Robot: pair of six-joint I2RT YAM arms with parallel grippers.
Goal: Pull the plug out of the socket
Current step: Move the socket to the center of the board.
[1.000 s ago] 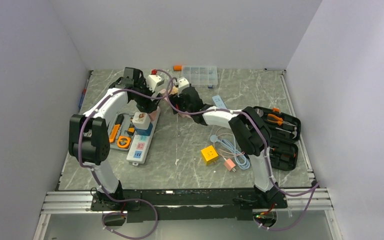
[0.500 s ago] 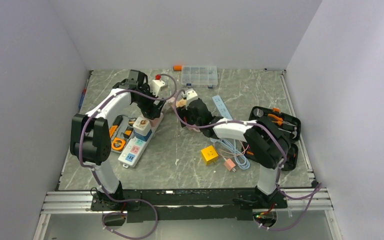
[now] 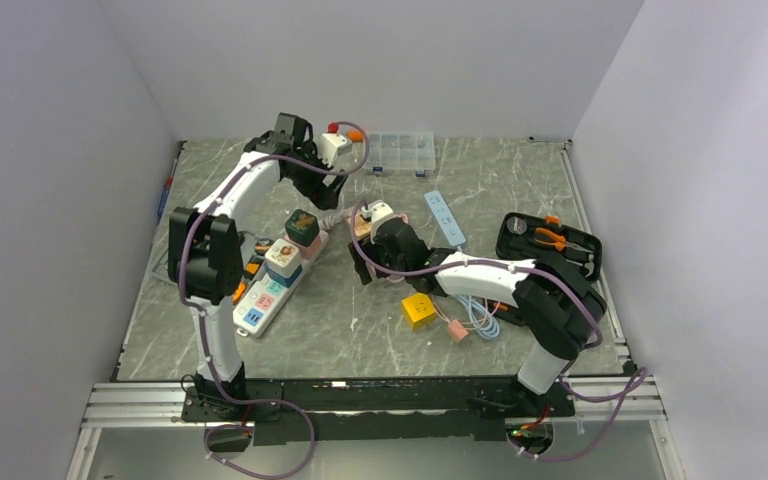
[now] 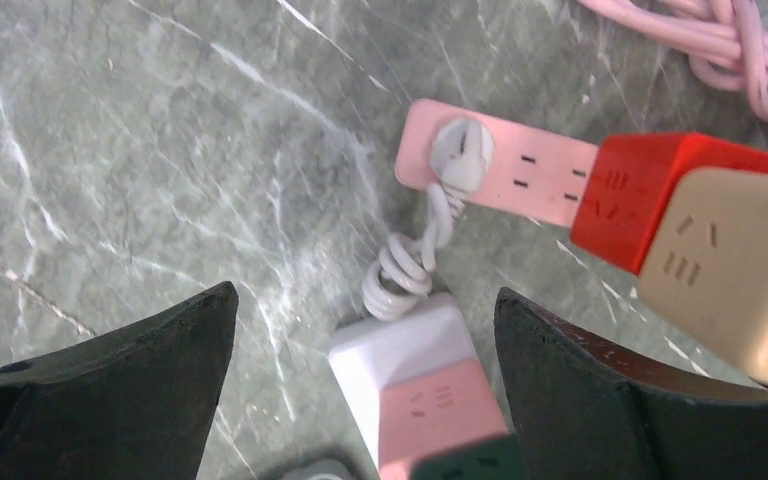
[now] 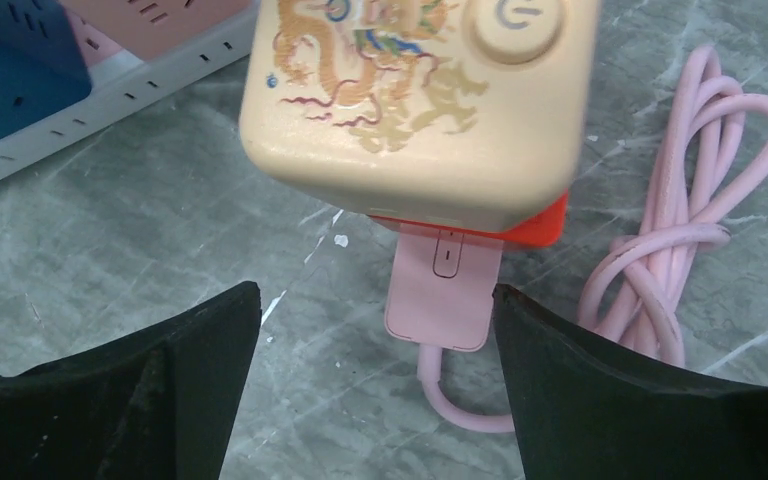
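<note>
Desk (image 3: 520,190), grey marble.

- The socket (image 3: 265,290) lies left of centre on a slant, near end toward the left arm's base.
- Two plug-in cubes stand on its far half: a white-and-blue cube (image 3: 283,255) and a dark green cube (image 3: 302,225).
- Its white cord (image 4: 410,270) coils off the far end to a white plug (image 4: 460,155) seated in a separate pink strip (image 4: 520,180).
- Left tool (image 4: 365,300): fingers wide apart, nothing between them, hanging over that cord and the socket's far end.
- Right tool (image 5: 375,295): fingers apart, nothing gripped, low over the desk. It faces a cream dragon-print cube (image 5: 410,100) that sits on the pink strip.

Judgement: no plug is gripped yet, and I cannot tell which one is meant.

To do the step well:
- Close squarely on two flat sides of the plug body, not on the cord.
- Pin the bar with the other tool, since a light strip will likely lift with the plug.
- Pull straight along the pins without rocking.

Containers:
- Clear compartment box (image 3: 400,152) at the back edge; contents too small to tell.
- Black tool case (image 3: 508,238) open on the right, with orange-handled pliers (image 3: 552,238) and other tools that can't be made out.
</note>
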